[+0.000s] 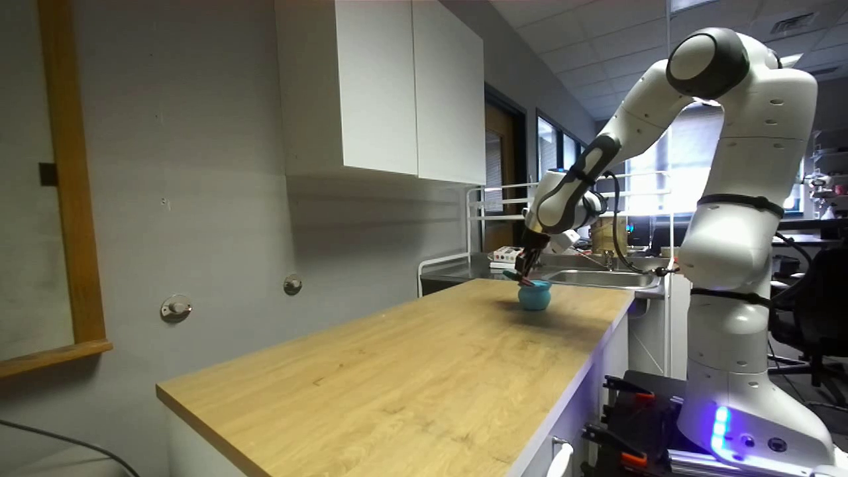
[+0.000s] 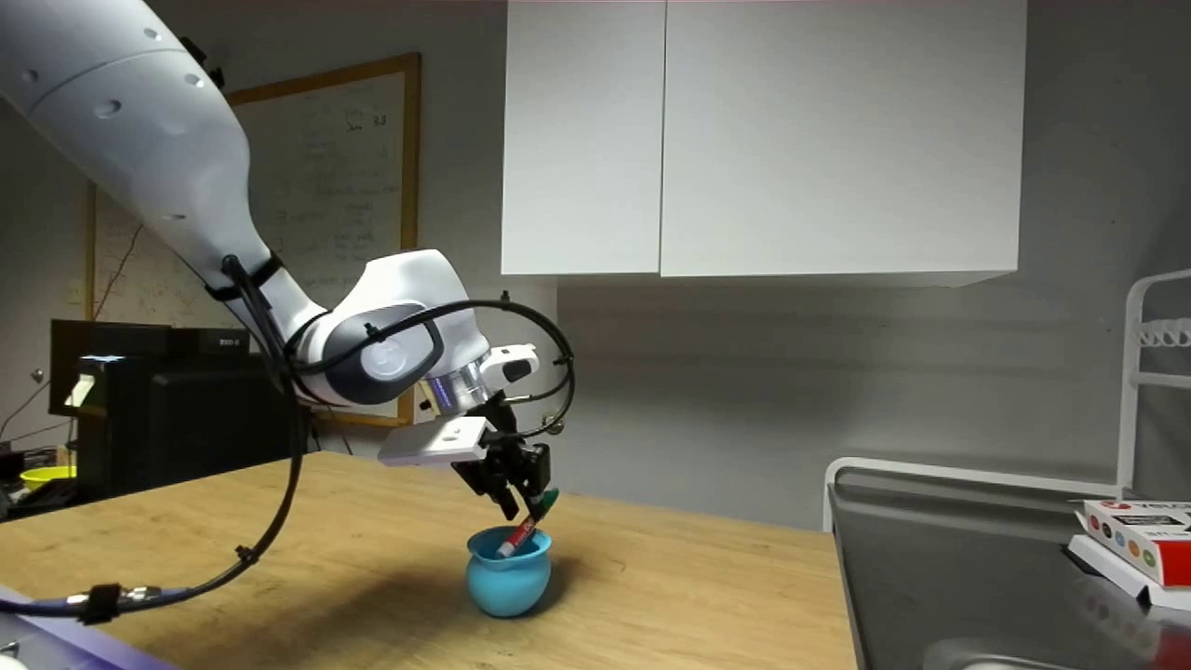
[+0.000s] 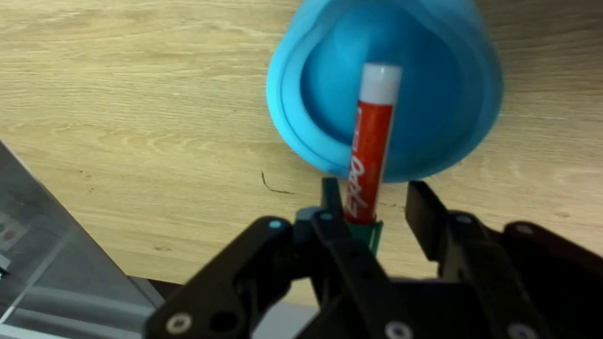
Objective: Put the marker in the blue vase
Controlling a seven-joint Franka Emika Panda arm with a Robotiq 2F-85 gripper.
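I'm holding my tool [image 3: 375,189] spread, gripping nothing, the marker [image 3: 370,150] slanting between its jaws into the blue vase [image 2: 507,584] below, presumably so it drops in.

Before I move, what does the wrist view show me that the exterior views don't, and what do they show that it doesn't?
Only the wrist view: readable EXPO lettering on the marker, and a close look down inside the vase.
Only the exterior views: the white arm, the wall cabinets, the framed board and the vase seen side-on.
Shared by all: the gripper at the marker, the marker slanting over the vase's rim, and the wooden table.
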